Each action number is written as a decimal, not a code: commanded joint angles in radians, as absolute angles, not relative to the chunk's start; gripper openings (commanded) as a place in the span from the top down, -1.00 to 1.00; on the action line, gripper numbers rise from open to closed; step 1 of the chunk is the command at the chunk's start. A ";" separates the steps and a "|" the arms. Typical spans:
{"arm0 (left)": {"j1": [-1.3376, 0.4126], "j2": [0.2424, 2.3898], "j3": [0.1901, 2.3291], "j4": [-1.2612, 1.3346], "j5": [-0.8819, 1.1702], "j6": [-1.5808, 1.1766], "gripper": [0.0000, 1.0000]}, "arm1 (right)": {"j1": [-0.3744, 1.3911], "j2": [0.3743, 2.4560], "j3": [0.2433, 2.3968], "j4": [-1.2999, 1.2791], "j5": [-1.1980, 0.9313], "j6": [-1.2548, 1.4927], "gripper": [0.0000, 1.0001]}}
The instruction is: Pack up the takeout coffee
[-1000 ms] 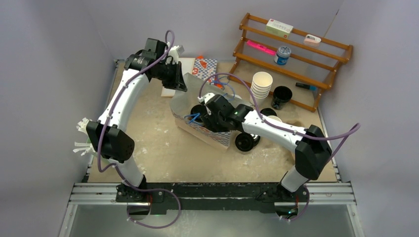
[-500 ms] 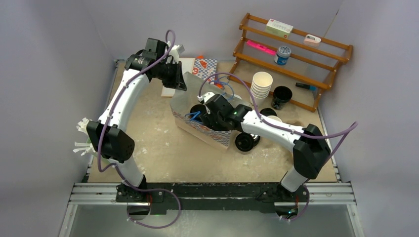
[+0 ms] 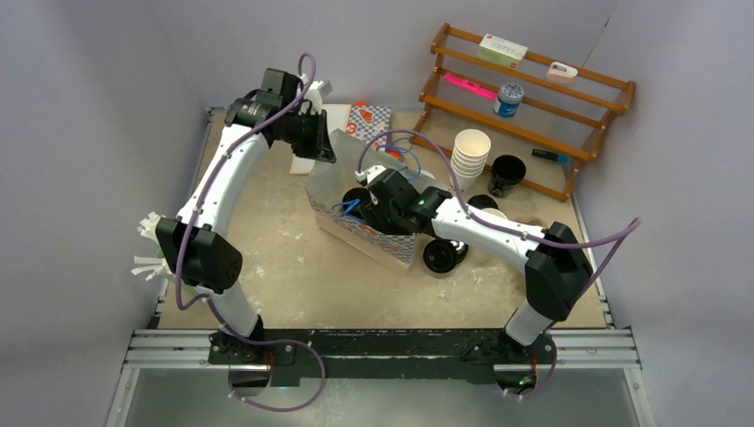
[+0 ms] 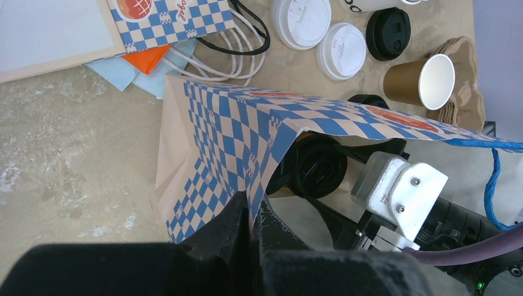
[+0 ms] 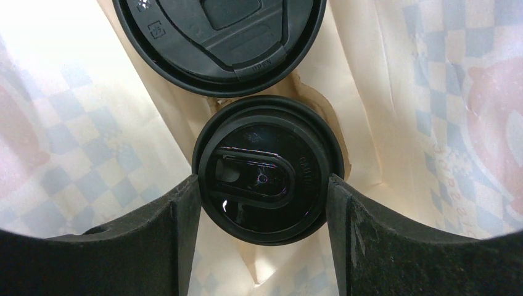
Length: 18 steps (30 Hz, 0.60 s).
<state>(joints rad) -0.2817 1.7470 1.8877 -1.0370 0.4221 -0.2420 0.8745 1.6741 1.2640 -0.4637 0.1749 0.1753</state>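
Observation:
A blue-checked paper bag (image 3: 363,237) stands open mid-table. My left gripper (image 4: 251,206) is shut on the bag's rim (image 4: 271,139), pinching the paper and holding the mouth open. My right gripper (image 5: 264,185) reaches down inside the bag. Its fingers (image 5: 185,222) press both sides of the black sip lid of a takeout coffee (image 5: 266,169). A second takeout coffee (image 5: 219,37) with a black lid stands just beyond it in the bag. From the left wrist, one black lid (image 4: 317,166) shows inside the mouth, beside the right wrist.
Right of the bag lie loose black lids (image 3: 442,255), a stack of lidless white cups (image 3: 470,153) and a black cup (image 3: 507,173). A wooden rack (image 3: 533,89) fills the back right. White lids (image 4: 344,50), a tipped brown cup (image 4: 419,80) and a flat checked bag (image 4: 166,18) lie behind.
My right arm has shifted slightly left, its gripper a little further into the bag. The left gripper keeps its hold on the rim.

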 commanded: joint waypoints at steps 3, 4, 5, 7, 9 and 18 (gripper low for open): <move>-0.281 1.716 1.915 -0.978 0.409 -0.224 1.00 | 0.884 1.800 1.147 -0.702 0.094 0.251 0.76; -0.281 1.714 1.913 -0.980 0.407 -0.223 1.00 | 0.884 1.798 1.151 -0.706 0.097 0.251 0.75; -0.281 1.714 1.912 -0.980 0.407 -0.221 1.00 | 0.884 1.795 1.160 -0.711 0.101 0.250 0.75; -0.281 1.713 1.914 -0.980 0.406 -0.221 1.00 | 0.884 1.788 1.186 -0.723 0.116 0.250 0.74; -0.281 1.715 1.916 -0.980 0.402 -0.222 1.00 | 0.884 1.782 1.228 -0.739 0.133 0.247 0.73; -0.281 1.715 1.917 -0.973 0.412 -0.230 1.00 | 0.884 1.796 1.468 -0.800 0.218 0.233 -0.57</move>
<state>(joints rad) -0.2817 1.7470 1.8877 -1.0355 0.4072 -0.2420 0.8768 1.7302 1.4086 -0.6243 0.1974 0.2104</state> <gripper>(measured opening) 0.022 0.702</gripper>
